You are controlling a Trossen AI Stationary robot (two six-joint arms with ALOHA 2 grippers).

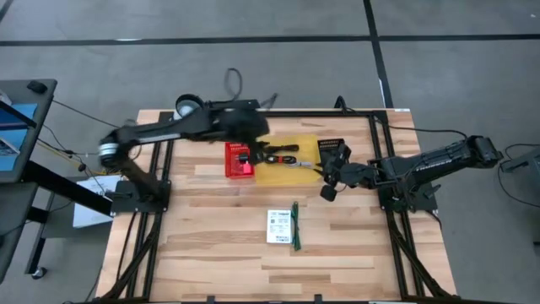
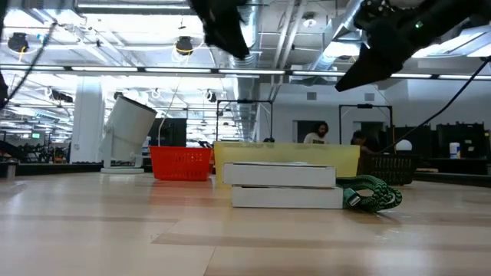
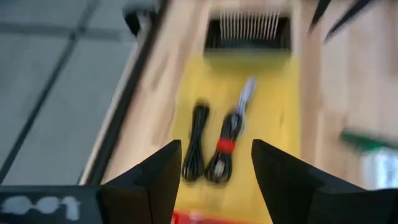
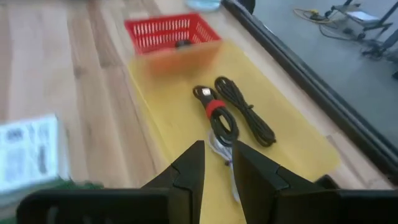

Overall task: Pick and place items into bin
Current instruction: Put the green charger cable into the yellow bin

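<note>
From above, my left gripper [image 1: 250, 160] hangs over the red bin [image 1: 240, 160] — fingers spread, holding nothing. My right gripper [image 1: 327, 187] sits beside the yellow tray [image 1: 287, 172].

Left wrist: coiled black cable [image 3: 222, 149] on the tray.

Right wrist: fingers nearly together, empty; white packet [image 4: 28, 151] on the table.

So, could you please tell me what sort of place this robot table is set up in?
Probably a robotics lab or industrial workshop: the low view shows exposed ceiling pipes and strip lights, other framed workstations behind the wooden table, and people at the back.
</note>
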